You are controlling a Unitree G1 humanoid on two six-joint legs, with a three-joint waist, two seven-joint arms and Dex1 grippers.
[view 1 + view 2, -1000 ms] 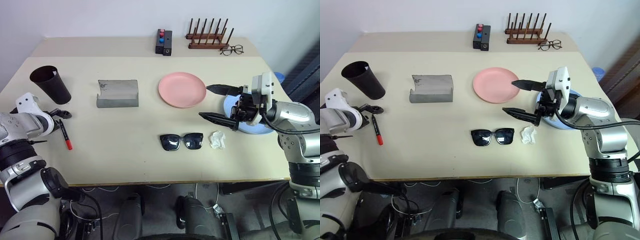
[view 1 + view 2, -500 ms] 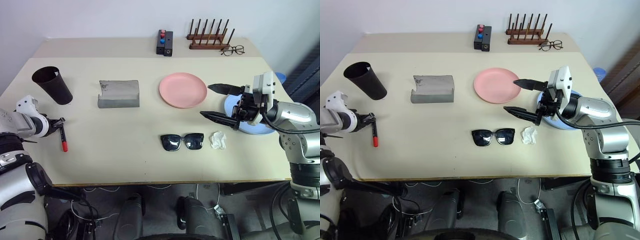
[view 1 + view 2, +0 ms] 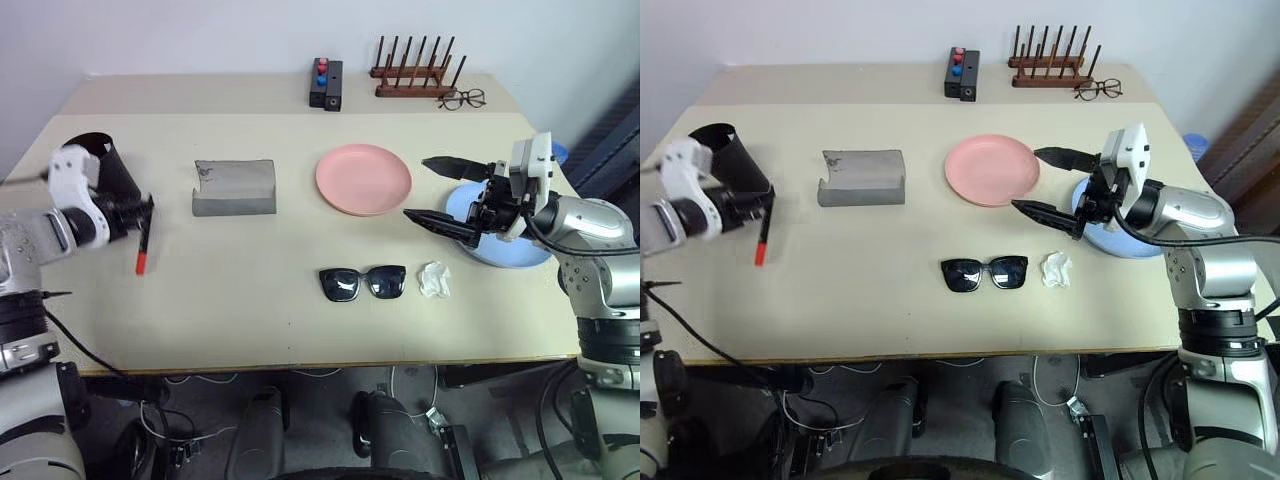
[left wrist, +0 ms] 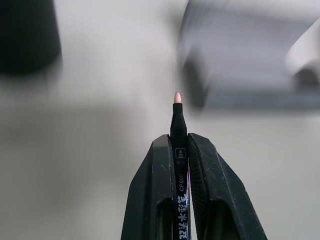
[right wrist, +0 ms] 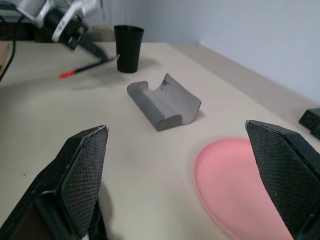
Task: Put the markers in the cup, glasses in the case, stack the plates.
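My left gripper (image 3: 143, 215) is shut on the marker (image 3: 142, 245), a slim dark pen with a red end that hangs down above the table. It hovers right beside the dark tapered cup (image 3: 118, 170) at the left. In the left wrist view the marker (image 4: 178, 145) is pinched between both fingers. The grey case (image 3: 235, 186) lies open mid-table. The pink plate (image 3: 363, 178) is to its right. The black sunglasses (image 3: 363, 283) lie nearer the front. My right gripper (image 3: 415, 187) is open, held level above the blue plate (image 3: 505, 255).
A crumpled white paper (image 3: 434, 280) lies right of the sunglasses. On the back table are a black box with coloured buttons (image 3: 326, 84), a wooden peg rack (image 3: 410, 70) and thin-rimmed spectacles (image 3: 462, 99). The table's front edge is near the sunglasses.
My left gripper closed on the marker lying on the table, then lifted it and swung it up beside the cup. The right arm stayed put.
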